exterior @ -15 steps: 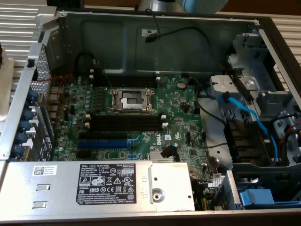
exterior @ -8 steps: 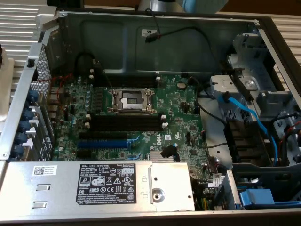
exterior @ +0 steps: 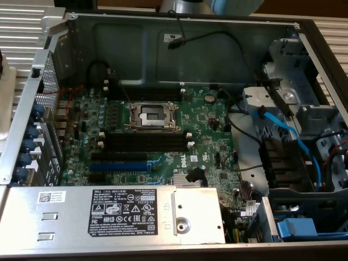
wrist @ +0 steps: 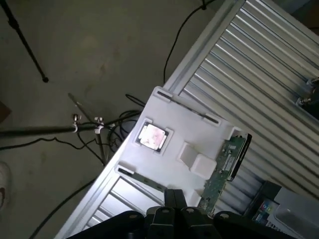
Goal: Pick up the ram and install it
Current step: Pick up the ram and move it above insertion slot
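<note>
The ram (wrist: pixel 225 167) is a long dark-green stick lying along one edge of a white tray (wrist: pixel 172 107) on a ribbed metal table. My gripper (wrist: pixel 175 198) hovers above the tray, its dark fingers pressed together and shut on nothing, with the ram a short way beside the fingertips. In the exterior view the open computer case shows a green motherboard (exterior: pixel 212 136) with long black slots (exterior: pixel 144 142) that have white end clips. The arm's base (exterior: pixel 185 5) peeks in behind the case's far wall.
A square chip (wrist: pixel 152 137) lies in a recess of the tray. On the board sit a processor socket (exterior: pixel 151 115), a blue slot (exterior: pixel 117 166) and a silver heatsink. Blue and black cables (exterior: pixel 288 136) cross the drive bays at the exterior view's right.
</note>
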Robot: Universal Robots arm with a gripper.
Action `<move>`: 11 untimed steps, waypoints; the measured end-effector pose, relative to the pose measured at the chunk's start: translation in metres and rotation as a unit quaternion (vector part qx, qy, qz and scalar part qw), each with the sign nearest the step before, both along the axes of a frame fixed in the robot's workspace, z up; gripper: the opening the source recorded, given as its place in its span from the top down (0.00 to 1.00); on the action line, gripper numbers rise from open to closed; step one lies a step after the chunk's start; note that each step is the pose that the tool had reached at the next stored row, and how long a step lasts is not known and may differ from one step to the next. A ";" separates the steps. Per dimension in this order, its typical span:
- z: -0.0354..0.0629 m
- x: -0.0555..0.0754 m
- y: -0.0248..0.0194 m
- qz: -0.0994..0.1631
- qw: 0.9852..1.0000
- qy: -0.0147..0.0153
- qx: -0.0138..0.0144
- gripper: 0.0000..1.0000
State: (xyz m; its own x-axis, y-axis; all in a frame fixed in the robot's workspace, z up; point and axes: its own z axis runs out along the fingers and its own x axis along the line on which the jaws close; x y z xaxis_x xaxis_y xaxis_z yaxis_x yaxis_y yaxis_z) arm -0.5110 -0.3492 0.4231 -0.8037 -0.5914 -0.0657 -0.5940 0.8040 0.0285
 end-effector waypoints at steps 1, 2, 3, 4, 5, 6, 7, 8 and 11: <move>0.0000 0.000 0.0000 0.009 1.000 0.000 0.000 0.90; 0.0000 0.000 0.0000 0.019 1.000 0.001 0.000 0.90; 0.0000 0.000 0.0000 0.027 1.000 0.001 0.000 0.90; 0.0001 0.000 0.0000 0.036 0.999 0.002 0.001 0.90; 0.0001 0.000 0.0000 0.044 0.999 0.003 0.001 0.90; 0.0001 0.000 0.0000 0.053 0.999 0.003 0.001 0.90; 0.0000 0.000 0.0000 0.062 0.998 0.004 0.001 0.90; 0.0000 0.000 0.0000 0.070 0.998 0.005 0.001 0.90; 0.0000 0.000 0.0000 0.095 0.995 0.008 0.001 0.90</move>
